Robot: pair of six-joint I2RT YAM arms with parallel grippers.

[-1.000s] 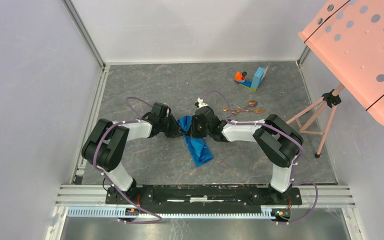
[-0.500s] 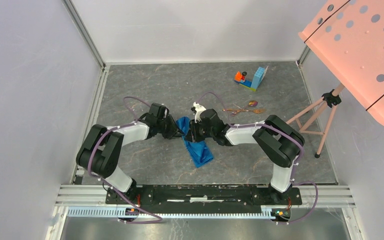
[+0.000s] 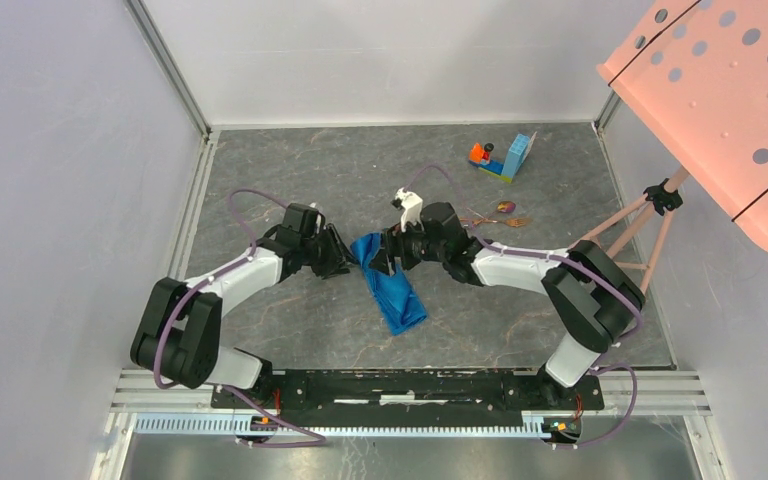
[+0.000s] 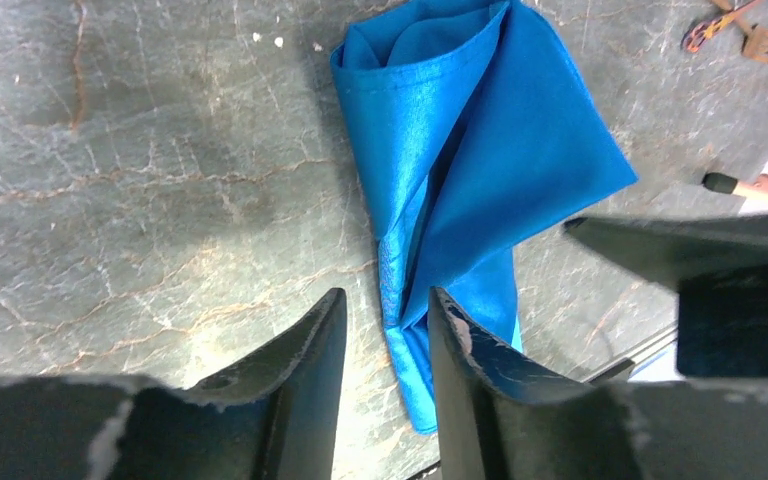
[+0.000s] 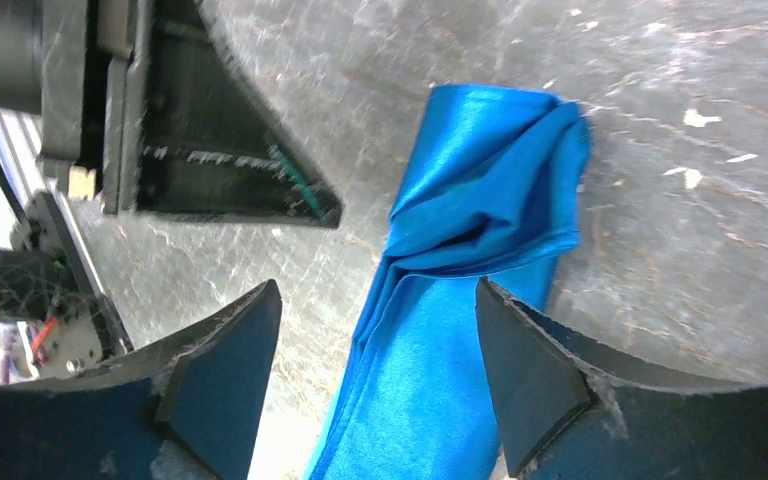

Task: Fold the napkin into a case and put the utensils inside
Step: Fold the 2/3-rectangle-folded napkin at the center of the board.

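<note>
Here my left gripper [image 4: 385, 300] hangs by the folded napkin [image 4: 480, 150], fingers slightly parted; my right gripper [image 5: 375, 290] hovers over it, fingers spread wide, pinching nothing.

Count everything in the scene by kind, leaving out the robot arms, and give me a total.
Blue napkin: 1
Copper utensils: at least 2, crossed
Toy block build: 1
Pink stand: 1
Total: at least 5

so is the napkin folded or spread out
Folded. The napkin lies as a narrow strip of overlapping layers, bunched and wider at its far end.
</note>
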